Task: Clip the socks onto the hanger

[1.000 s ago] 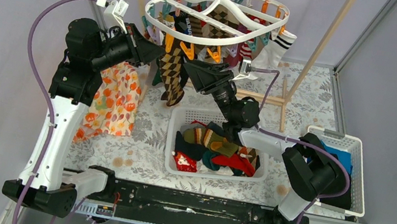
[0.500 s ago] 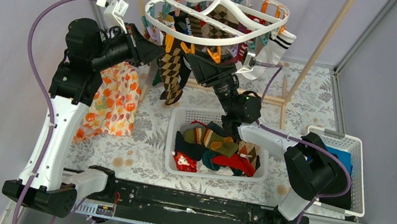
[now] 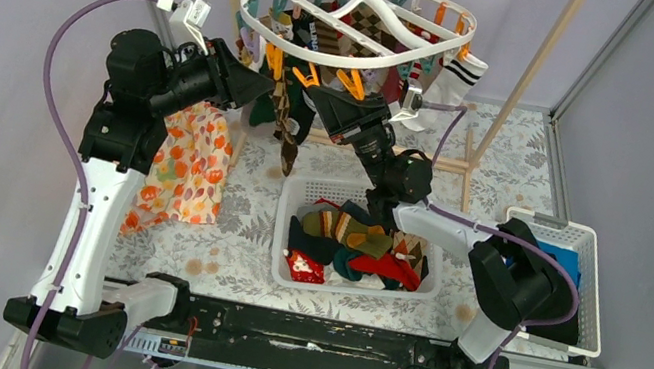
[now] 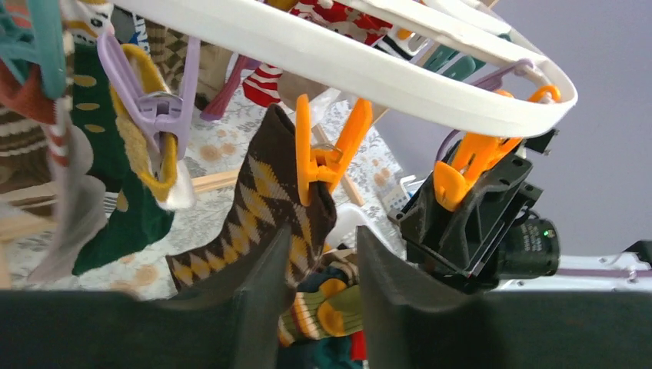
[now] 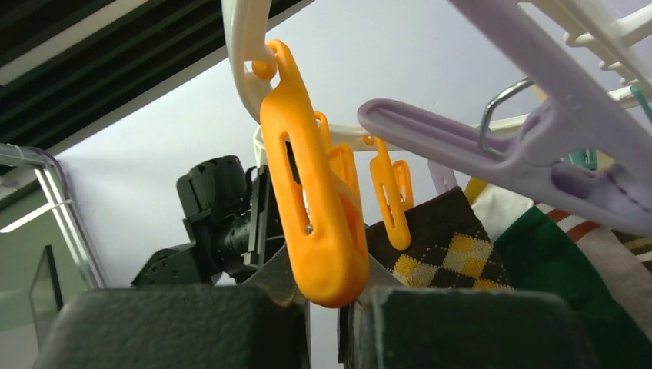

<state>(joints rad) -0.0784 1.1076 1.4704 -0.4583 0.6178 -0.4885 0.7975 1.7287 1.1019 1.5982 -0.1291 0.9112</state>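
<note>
The white oval hanger (image 3: pixel 409 54) (image 4: pixel 346 61) hangs at the back, tilted, with several socks on its clips. A brown argyle sock (image 3: pixel 287 132) (image 4: pixel 257 207) (image 5: pixel 446 246) dangles from an orange clip (image 4: pixel 323 161) (image 5: pixel 392 200). My left gripper (image 3: pixel 263 92) (image 4: pixel 324 234) is open just beside that sock, whose edge lies beside the left finger, with nothing in the gap. My right gripper (image 3: pixel 313 94) (image 5: pixel 330 274) is shut under the rim. A second orange clip (image 5: pixel 315 207) (image 4: pixel 461 173) hangs against its fingers. More socks (image 3: pixel 353 245) fill the white basket (image 3: pixel 350 288).
An orange floral cloth (image 3: pixel 190 160) hangs at the left beside my left arm. A second white basket (image 3: pixel 559 226) with blue and black clothes stands at the right. The pale wooden rack (image 3: pixel 523 87) frames the hanger. A purple clip (image 4: pixel 154 108) holds a mustard sock nearby.
The left gripper has opened and let go of the argyle sock, which now hangs from the clip. The right gripper has closed. The hanger has barely moved.
</note>
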